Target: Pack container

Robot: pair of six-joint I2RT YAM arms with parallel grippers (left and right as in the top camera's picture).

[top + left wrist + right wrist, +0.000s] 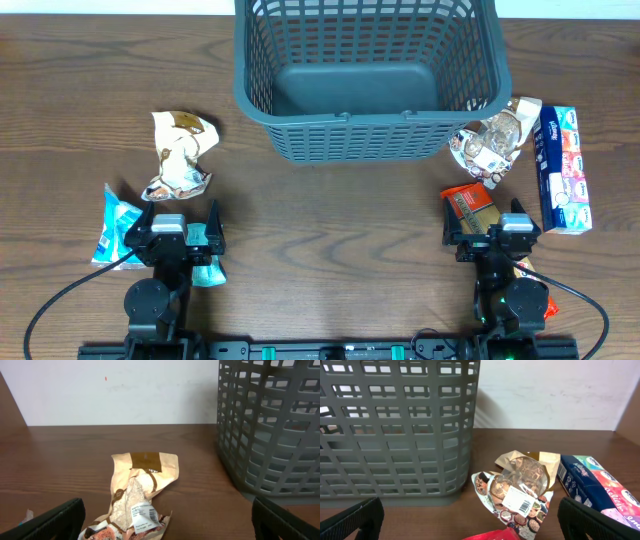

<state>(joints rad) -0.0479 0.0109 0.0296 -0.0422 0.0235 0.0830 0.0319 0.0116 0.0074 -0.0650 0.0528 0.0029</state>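
Observation:
The grey-blue slotted basket [366, 75] stands empty at the table's far middle; it also shows in the left wrist view [272, 430] and right wrist view [395, 430]. My left gripper [172, 238] is open and empty near the front left, in front of a cream and brown snack packet [180, 152] [137, 495]. A light blue packet [115, 222] lies to its left. My right gripper [495, 232] is open and empty at the front right, over a red-orange packet [470, 203] [495, 535]. A clear nut packet [492, 140] [520, 487] lies ahead of it.
A blue and red box [562, 170] [602, 485] lies at the right, beside the nut packet. A small teal packet [207, 268] sits beside the left gripper. An orange packet [532, 285] lies partly under the right arm. A white wall stands behind the table.

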